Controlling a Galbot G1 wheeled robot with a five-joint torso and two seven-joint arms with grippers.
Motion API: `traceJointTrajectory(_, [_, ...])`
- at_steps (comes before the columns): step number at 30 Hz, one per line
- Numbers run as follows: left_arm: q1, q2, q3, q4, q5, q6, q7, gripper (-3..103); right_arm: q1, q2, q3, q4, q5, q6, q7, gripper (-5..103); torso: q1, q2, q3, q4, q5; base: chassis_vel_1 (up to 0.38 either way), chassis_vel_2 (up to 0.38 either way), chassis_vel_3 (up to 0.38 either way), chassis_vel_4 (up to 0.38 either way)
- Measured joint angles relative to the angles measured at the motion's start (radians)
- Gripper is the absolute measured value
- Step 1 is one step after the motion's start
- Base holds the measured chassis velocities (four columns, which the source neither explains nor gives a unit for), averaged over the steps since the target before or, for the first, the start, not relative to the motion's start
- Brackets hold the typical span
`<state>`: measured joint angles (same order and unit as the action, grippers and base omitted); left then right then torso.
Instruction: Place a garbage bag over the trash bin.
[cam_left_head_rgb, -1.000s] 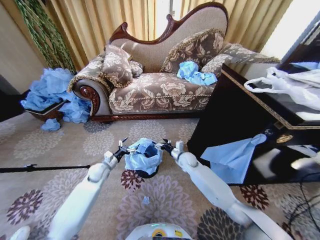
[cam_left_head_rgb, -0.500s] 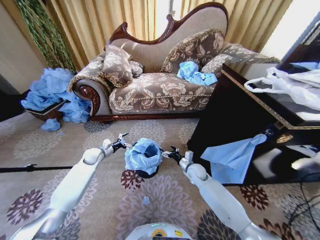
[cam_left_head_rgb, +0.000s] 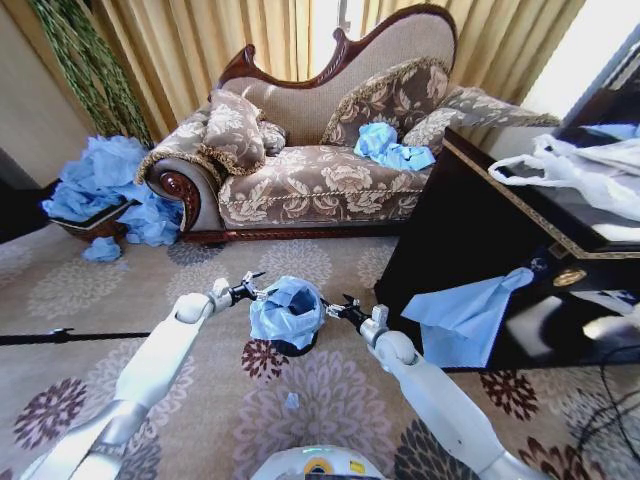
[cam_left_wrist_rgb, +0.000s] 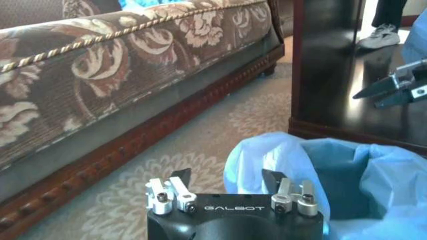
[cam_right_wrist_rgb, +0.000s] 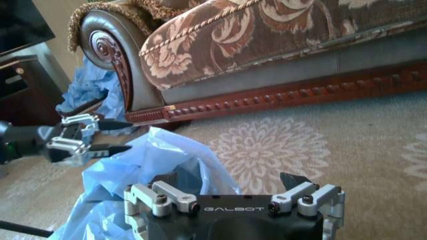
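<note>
Here, a thin, floppy light-blue plastic garbage bag is draped over a small black bin, flanked by the left gripper and right gripper, fingers apart; it is best pinched at the rim.

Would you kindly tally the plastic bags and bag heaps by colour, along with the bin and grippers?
Blue bag on the bin: 1
Blue bags on the sofa: 1 bunch
Blue bag heap by the sofa: 1
Blue bag on the cabinet: 1
White bag: 1
Black bin: 1
Grippers: 2, left and right, both open
Total: 8
</note>
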<state>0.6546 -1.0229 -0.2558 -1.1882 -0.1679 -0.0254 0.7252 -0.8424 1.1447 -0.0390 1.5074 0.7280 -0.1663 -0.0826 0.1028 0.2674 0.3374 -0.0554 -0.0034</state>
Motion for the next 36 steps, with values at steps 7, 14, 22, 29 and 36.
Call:
traceJointTrajectory(7, [-0.014, -0.038, 0.001, 0.019, 0.023, 0.007, 0.024, 48, 0.000, 0.002, 0.001, -0.008, 0.000, 0.002, 0.000, 100, 0.000, 0.000, 0.000, 0.0002, -0.0002, 0.000, 0.000, 0.000, 0.000])
traceJointTrajectory(14, [0.000, -0.020, -0.009, -0.014, 0.037, 0.014, 0.076, 32, -0.013, 0.001, 0.008, -0.008, -0.004, 0.002, -0.004, 100, 0.000, 0.000, 0.000, 0.0002, 0.0001, 0.000, 0.000, 0.000, 0.000])
traceJointTrajectory(22, [0.009, -0.009, -0.009, -0.021, 0.023, 0.033, 0.085, 64, -0.025, 0.007, 0.009, -0.017, -0.019, 0.007, -0.017, 100, 0.000, 0.000, 0.000, 0.0001, -0.0002, 0.000, 0.000, 0.000, 0.000])
traceJointTrajectory(29, [0.002, -0.013, -0.008, -0.005, 0.030, 0.023, 0.093, 86, -0.028, 0.011, 0.009, -0.023, -0.023, 0.010, -0.019, 100, 0.000, 0.000, 0.000, 0.0001, -0.0001, 0.000, 0.000, 0.000, 0.000])
traceJointTrajectory(36, [-0.007, -0.028, -0.005, 0.022, 0.047, 0.013, 0.108, 95, -0.029, 0.015, 0.011, -0.033, -0.024, 0.016, -0.020, 100, 0.000, 0.000, 0.000, 0.0002, -0.0001, 0.000, 0.000, 0.000, 0.000])
